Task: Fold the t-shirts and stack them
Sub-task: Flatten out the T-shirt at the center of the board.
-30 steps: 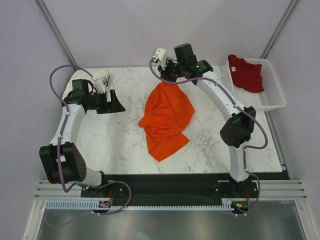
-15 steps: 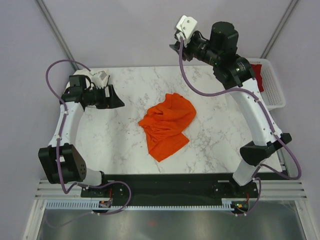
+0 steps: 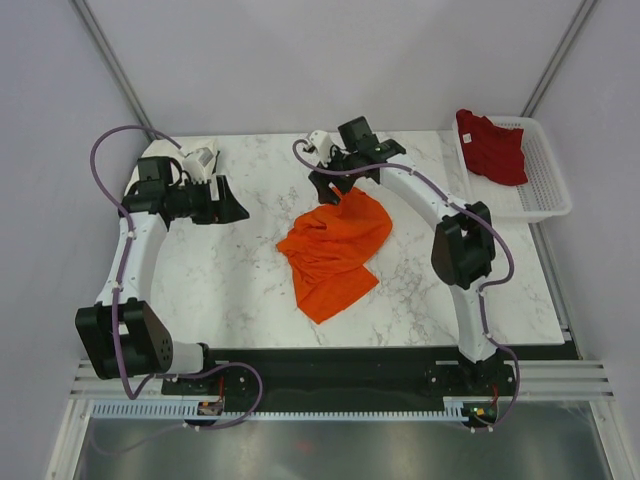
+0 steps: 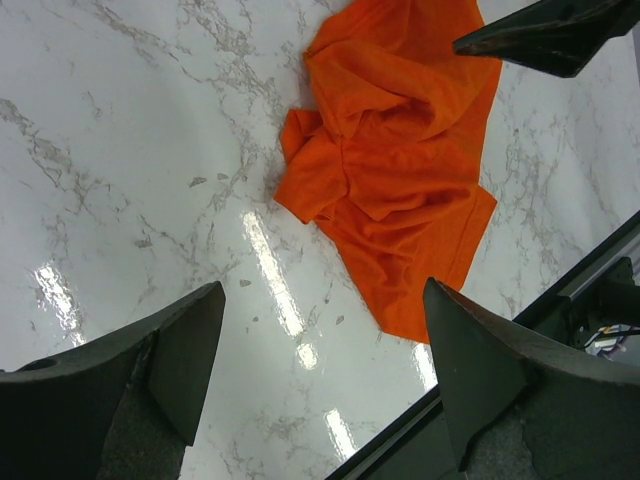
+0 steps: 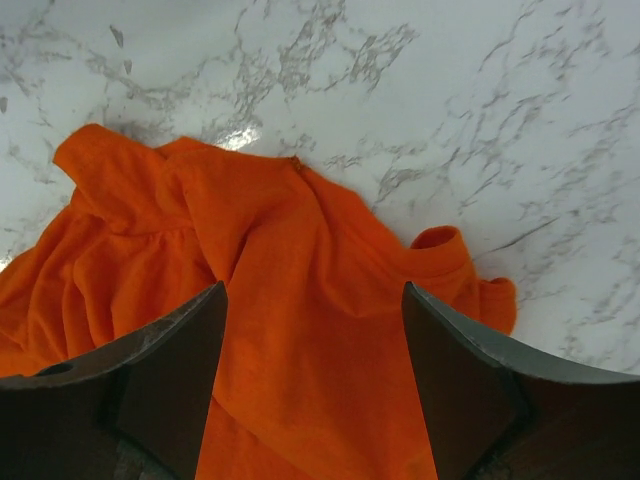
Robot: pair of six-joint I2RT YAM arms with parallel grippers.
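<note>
A bright orange t-shirt [image 3: 333, 250] lies crumpled in a heap at the middle of the marble table [image 3: 250, 290]. My right gripper [image 3: 330, 190] hovers over the shirt's far edge, open, with orange cloth [image 5: 280, 330] below the gap between its fingers [image 5: 313, 290] and nothing pinched. My left gripper [image 3: 232, 205] stands open well to the left of the shirt, above bare marble [image 4: 322, 290], and the orange shirt [image 4: 400, 160] shows ahead of it. A dark red t-shirt [image 3: 492, 145] lies bunched in the basket at the back right.
The white mesh basket [image 3: 548, 185] sits at the table's far right corner. A black rail [image 3: 330, 365] runs along the near edge at the arm bases. The right gripper's dark finger [image 4: 550, 35] shows at the top of the left wrist view.
The right gripper went from shut on the orange shirt's top to open, swung up high and came back down over the shirt's far edge. The shirt slumped lower. The left arm barely moved.
</note>
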